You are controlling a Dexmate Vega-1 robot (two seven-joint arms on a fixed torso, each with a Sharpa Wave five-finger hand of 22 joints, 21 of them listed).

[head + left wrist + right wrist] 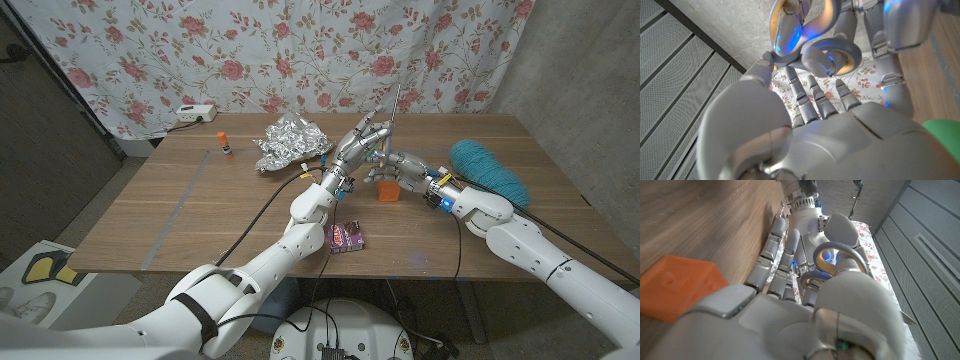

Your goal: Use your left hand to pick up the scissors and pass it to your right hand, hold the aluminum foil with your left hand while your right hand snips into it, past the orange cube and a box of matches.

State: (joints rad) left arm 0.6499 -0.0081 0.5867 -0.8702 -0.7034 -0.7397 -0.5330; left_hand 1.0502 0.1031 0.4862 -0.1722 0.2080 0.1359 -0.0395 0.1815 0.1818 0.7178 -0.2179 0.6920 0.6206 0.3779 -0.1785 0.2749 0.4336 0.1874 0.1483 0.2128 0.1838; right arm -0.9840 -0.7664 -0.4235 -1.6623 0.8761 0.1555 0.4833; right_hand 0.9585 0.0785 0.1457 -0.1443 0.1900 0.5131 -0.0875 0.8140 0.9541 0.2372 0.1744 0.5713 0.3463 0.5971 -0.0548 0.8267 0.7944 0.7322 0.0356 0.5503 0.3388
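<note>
My left hand (358, 143) is raised above the table's middle and holds the scissors (392, 108) with the blades pointing up. The grey handle loops (832, 52) stand past my left fingertips (812, 92). My right hand (405, 163) meets it from the right, fingers (771, 262) stretched out; its thumb and a finger pass through the loops (836, 260). The orange cube (387, 189) sits on the table just below both hands, close to my right hand (677, 285). A purple box of matches (347, 236) lies nearer the front edge. The crumpled aluminum foil (290, 143) lies left of the hands.
A teal bundle (487, 165) lies behind my right forearm at the table's right. A glue stick (225, 146) stands at the far left, and a power strip (195, 112) sits at the table's back edge. A flowered curtain hangs behind.
</note>
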